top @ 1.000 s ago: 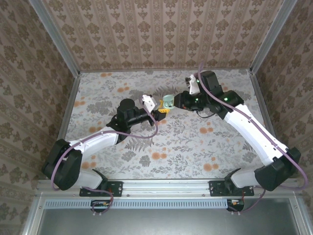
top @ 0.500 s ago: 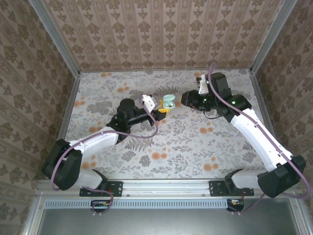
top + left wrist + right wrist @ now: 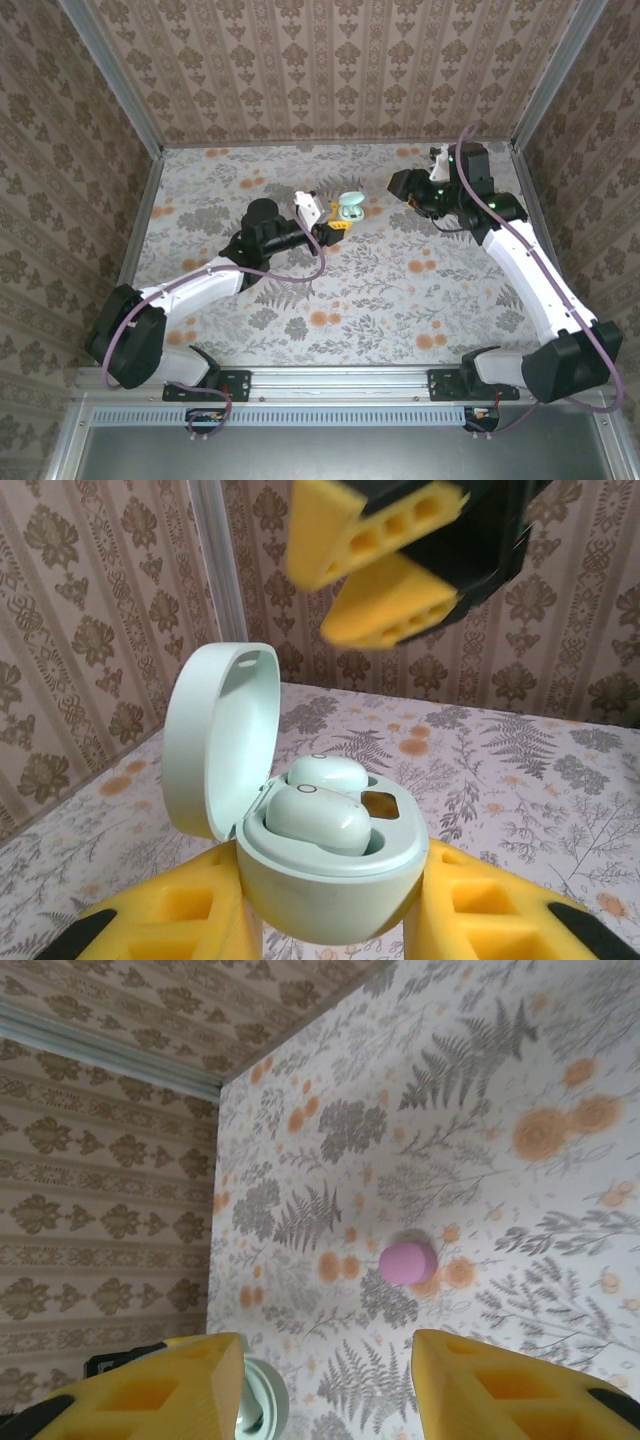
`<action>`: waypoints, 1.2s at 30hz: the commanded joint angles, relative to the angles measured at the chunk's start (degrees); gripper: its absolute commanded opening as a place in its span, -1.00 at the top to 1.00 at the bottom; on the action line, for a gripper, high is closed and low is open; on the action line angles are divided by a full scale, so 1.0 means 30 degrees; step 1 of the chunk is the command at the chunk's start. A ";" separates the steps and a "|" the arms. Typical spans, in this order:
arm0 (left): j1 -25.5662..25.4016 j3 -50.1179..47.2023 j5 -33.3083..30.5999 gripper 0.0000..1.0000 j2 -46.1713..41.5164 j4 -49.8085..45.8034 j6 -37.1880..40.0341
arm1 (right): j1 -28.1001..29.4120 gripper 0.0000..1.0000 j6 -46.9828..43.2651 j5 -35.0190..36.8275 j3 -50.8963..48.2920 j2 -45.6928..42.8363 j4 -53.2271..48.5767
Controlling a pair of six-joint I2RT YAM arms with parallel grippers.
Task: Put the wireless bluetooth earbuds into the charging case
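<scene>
Left wrist view: my left gripper is clamped on the mint case, lid up, both earbuds seated; right gripper parted, empty.

Mint-green charging case held open, two earbuds seated inside; a rounded object lies loose on the desk.

The charging case is kept upright, clamped at its base between the yellow fingers of the left hand. Its lid is swung back on the hinge and stands nearly vertical at the left of the left wrist view. Two pale mint earbuds are nested side by side in the wells, rounded backs up, each marked with a small ring. A pinkish-purple object, blurred and rounded, rests alone on the floral desk, well apart from the case.
</scene>
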 commanded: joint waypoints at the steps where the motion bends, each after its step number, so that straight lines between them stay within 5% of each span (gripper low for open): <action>1: -0.0248 0.0654 0.0573 0.32 -0.0422 -0.0492 0.0238 | -0.0066 0.00 0.0843 -0.2064 0.1027 0.0842 0.0888; 14: -0.0536 0.0959 0.0636 0.32 -0.0326 -0.0727 0.0313 | 0.0403 -0.02 0.1132 -0.3968 0.2383 0.2971 0.1277; 22: -0.0605 0.1167 0.0471 0.32 -0.0157 -0.0654 0.0128 | 0.1566 0.00 -0.1220 -0.4888 0.3586 0.4154 -0.1502; 36: -0.0587 0.1349 0.0139 0.32 -0.0154 -0.0511 0.0044 | 0.1683 -0.05 -0.1001 -0.5394 0.0157 0.1186 -0.0063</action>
